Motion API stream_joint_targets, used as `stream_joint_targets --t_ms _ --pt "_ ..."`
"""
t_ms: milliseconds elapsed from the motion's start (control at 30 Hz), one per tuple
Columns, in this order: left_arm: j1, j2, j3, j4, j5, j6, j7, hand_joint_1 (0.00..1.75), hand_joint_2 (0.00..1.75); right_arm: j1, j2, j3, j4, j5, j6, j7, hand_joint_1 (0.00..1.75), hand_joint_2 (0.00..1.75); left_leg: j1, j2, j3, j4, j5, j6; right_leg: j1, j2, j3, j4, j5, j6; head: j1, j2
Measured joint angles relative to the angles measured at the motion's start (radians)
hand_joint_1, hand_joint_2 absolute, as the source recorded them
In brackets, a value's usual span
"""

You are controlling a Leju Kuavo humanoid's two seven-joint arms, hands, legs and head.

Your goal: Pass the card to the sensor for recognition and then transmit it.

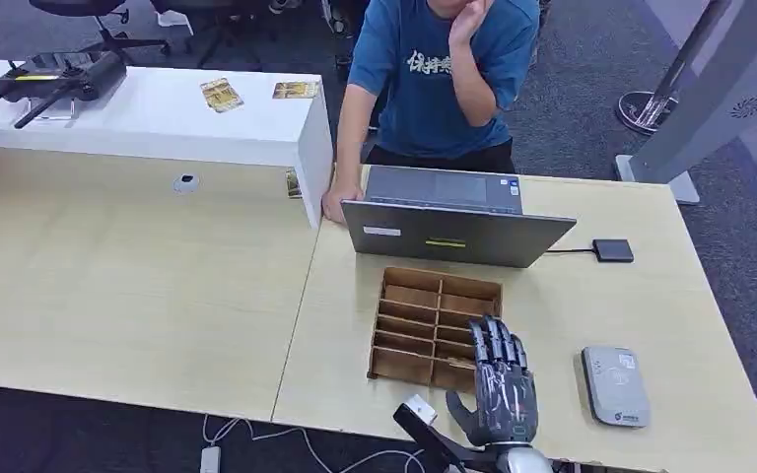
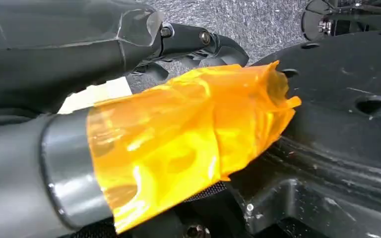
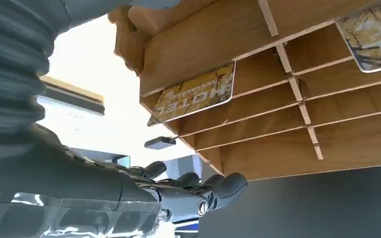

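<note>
**Right hand flat over the card rack, two cards in its slots**

The right hand (image 1: 494, 387) reaches over the near right corner of the wooden card rack (image 1: 424, 317), its fingers (image 1: 496, 340) stretched out straight and holding nothing. The rack stands on the light tabletop (image 1: 138, 286) just in front of a grey laptop (image 1: 453, 232). In the right wrist view two yellow cards sit tucked in the rack's compartments: one card (image 3: 196, 92) with printed lettering, and a second card (image 3: 374, 34) in another compartment farther along. The one grey card sensor (image 1: 615, 384) lies flat near the rack, on the hand's right side. Two more yellow cards (image 1: 221, 95) lie on the white raised counter (image 1: 158, 113), and a third leans at its end. A small black box (image 1: 613, 250) is cabled to the laptop. One person in a blue shirt (image 1: 434, 69) sits behind it, a hand on the tabletop. The left hand (image 2: 44, 59) shows its thumb wrapped in orange tape (image 2: 188, 139); I cannot tell how its fingers stand.
</note>
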Motion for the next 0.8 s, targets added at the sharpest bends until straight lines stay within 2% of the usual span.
stream_joint_targets --t_ms 800 --pt "0.000 -0.002 0.000 0.000 0.006 0.001 0.000 0.00 0.00 0.007 -0.002 0.005 -0.030 0.000 0.000 0.000 0.00 1.75 0.000 0.000 0.000 0.000 0.000 0.000 0.000 0.000 0.000 0.000 0.000 0.000 0.000 0.000"
